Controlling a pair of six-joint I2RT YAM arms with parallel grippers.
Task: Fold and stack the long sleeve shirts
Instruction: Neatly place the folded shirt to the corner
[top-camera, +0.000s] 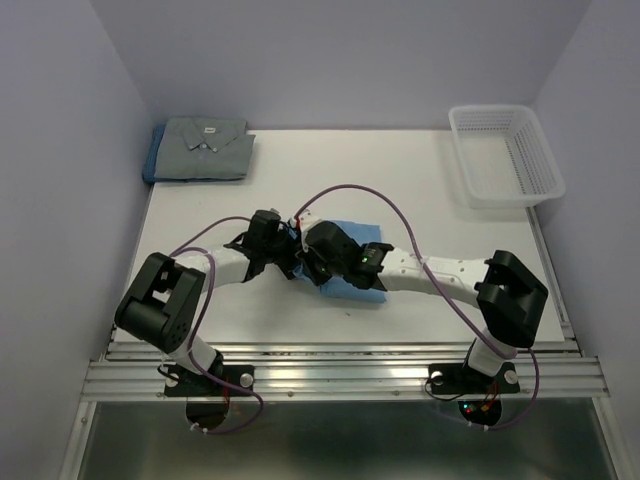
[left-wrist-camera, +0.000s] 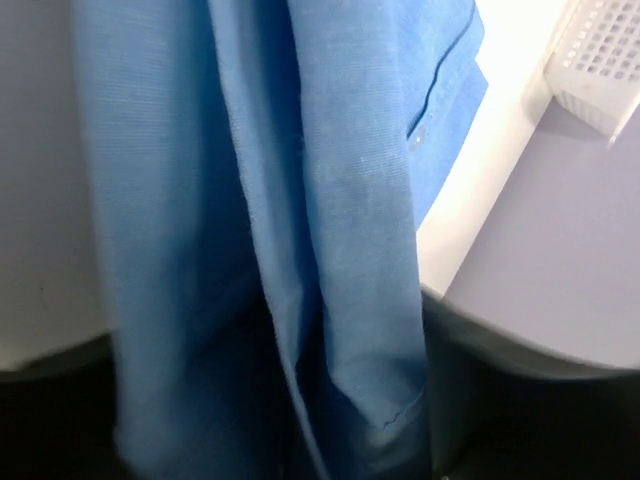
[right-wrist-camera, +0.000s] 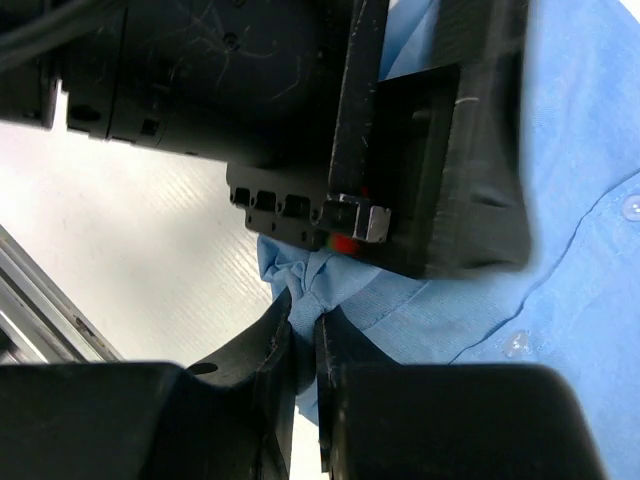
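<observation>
Blues and grey against a white worktop (top-camera: 400, 180)

The light blue shirt (top-camera: 350, 230) is a plain, even sky blue with a fine weave, matching stitching and pale, clear buttons (right-wrist-camera: 516, 343). The grey shirt (top-camera: 208, 150) is a flat mid grey with a white neck label (top-camera: 211, 129), and the darker blue shirt (top-camera: 150, 165) shows as a deeper blue edge. The mesh basket (top-camera: 540, 160) is white. The arms (top-camera: 440, 272) are black and white, the right tool (right-wrist-camera: 303, 350) is black, and the cables (top-camera: 345, 188) are purple.

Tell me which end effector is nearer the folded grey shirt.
Left. The left end effector is mid-table, near-right of the grey shirt; the right end effector is close beside it, pinching the light blue shirt.
</observation>
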